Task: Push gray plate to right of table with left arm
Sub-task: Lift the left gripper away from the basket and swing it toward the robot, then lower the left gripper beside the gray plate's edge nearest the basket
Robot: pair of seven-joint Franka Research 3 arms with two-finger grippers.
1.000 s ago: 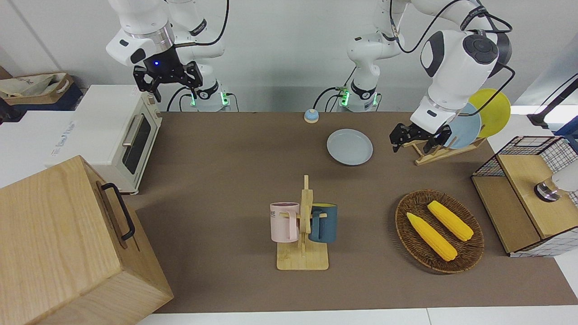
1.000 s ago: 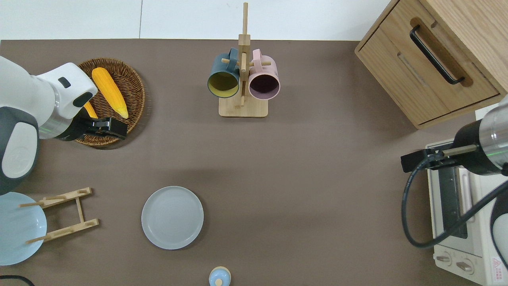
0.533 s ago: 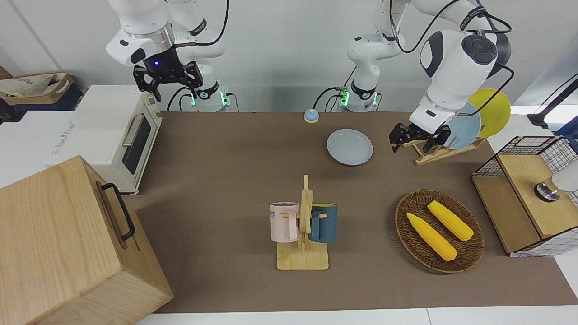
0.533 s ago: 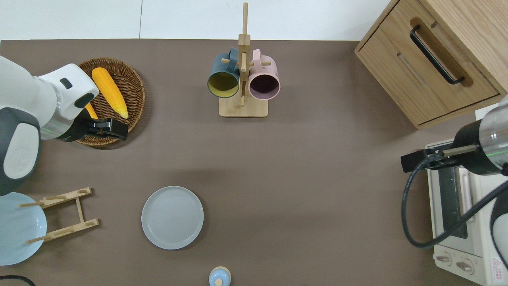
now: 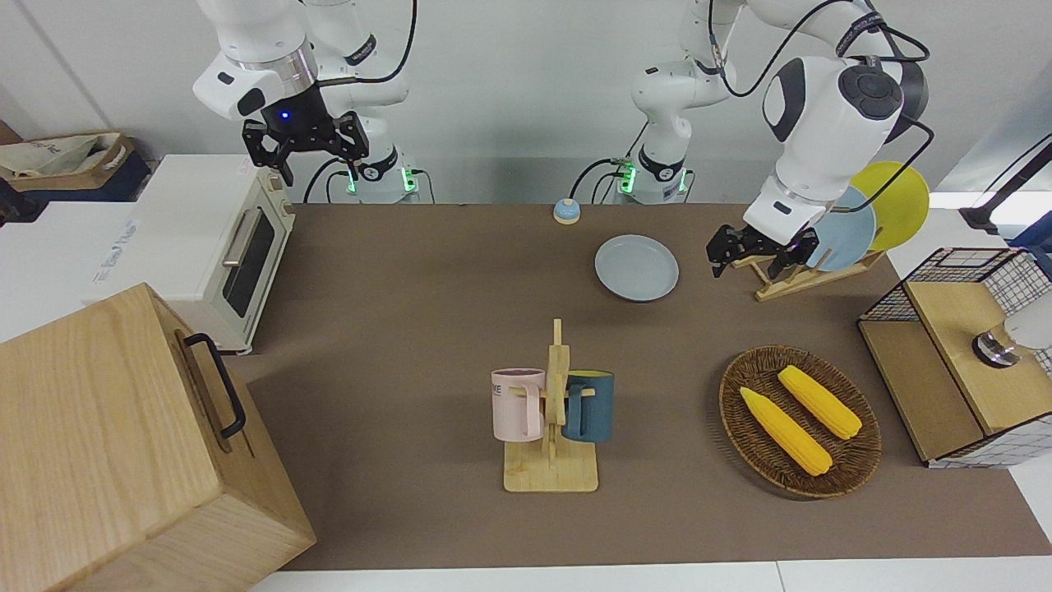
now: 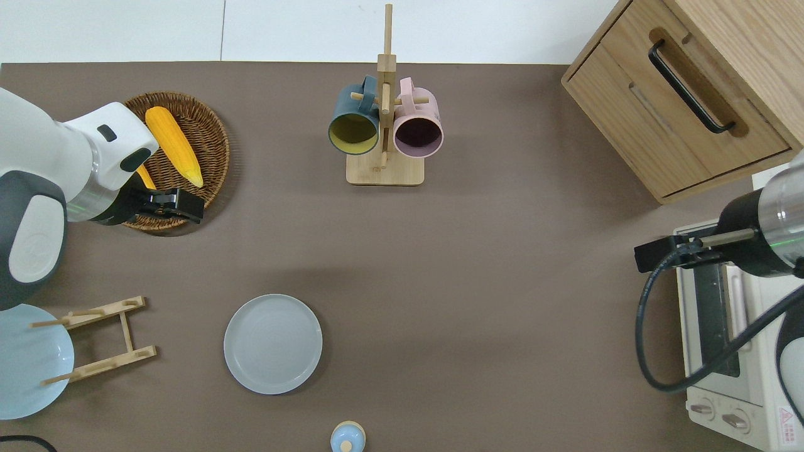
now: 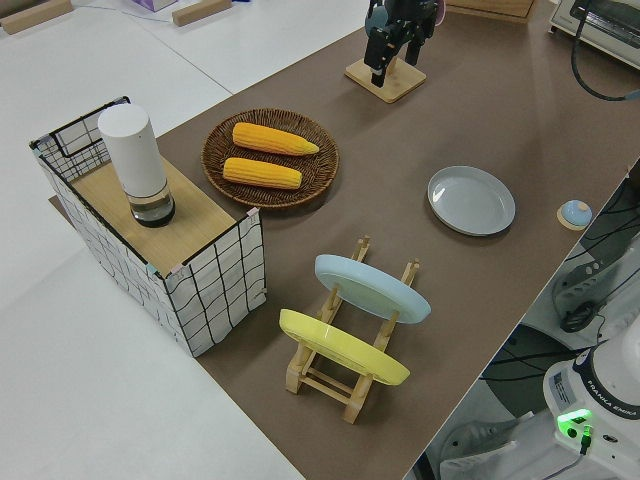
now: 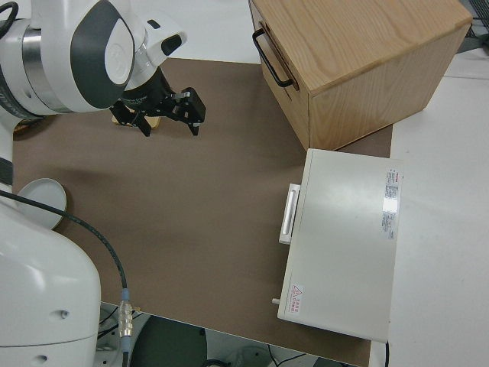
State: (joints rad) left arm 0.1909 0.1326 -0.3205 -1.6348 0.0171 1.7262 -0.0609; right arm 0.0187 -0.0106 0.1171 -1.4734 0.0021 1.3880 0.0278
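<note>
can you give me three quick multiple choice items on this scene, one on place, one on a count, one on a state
1. Where does the gray plate lie?
A. flat on the table
B. in the rack
C. in the basket

2. How many mugs hang on the stand?
A. one
B. two
C. three

3. The left claw is:
A. pressing the plate
B. holding a corn
C. open, in the air, clear of the plate

Key: 1 A, it rests on bare tabletop; 2 B, one pink, one blue; 3 C, a gap shows between claw and plate.

toaster oven, mug rack, corn basket
</note>
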